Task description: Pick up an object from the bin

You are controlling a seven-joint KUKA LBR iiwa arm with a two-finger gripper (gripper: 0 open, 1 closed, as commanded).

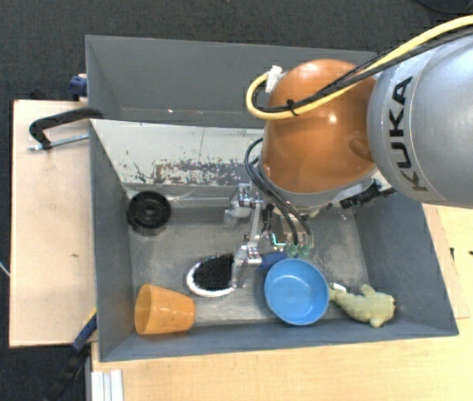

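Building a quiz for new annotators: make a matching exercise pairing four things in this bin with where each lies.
Things:
1. orange cup
2. blue bowl
3. black round disc
4. pale yellow-green toy

Places in the bin:
A. left side, by the back wall
B. near right corner
C. near edge, right of middle
D. near left corner, lying on its side

Pairs: 1-D, 2-C, 3-A, 4-B
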